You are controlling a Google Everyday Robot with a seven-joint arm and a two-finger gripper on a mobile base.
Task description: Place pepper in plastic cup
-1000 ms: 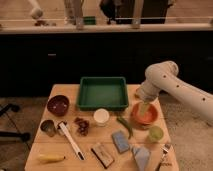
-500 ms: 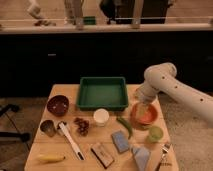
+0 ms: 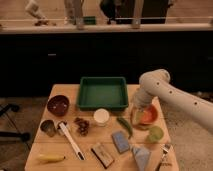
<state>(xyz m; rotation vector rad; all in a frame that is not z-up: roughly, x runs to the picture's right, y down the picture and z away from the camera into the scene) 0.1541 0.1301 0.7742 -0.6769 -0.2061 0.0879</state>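
The green tray (image 3: 102,93) is sitting at the back of the wooden table (image 3: 39,146). The robot's white arm (image 3: 176,98) is reaching in from the right of the tray and bending down. Its gripper (image 3: 138,113) is hanging just past the tray's front right corner, over the left edge of the orange bowl (image 3: 150,116). I cannot tell if the gripper is squeezing something or letting go.

The pepper (image 3: 125,126) is lying on the table in front of the tray's right end, a little below the gripper. The plastic cup (image 3: 155,133) is standing farther out from the tray's front right corner, on the other side of the orange bowl. The pepper and the cup are lying apart.

A white cup (image 3: 101,116) is standing just in front of the middle of the tray. A dark red bowl (image 3: 58,105) is sitting just to the left of the tray. A small grey metal cup (image 3: 48,128) is standing in front of that bowl. A banana (image 3: 50,158) is lying far in front of the tray's left side, near the table's front edge. A blue sponge (image 3: 120,141) is lying in front of the pepper.
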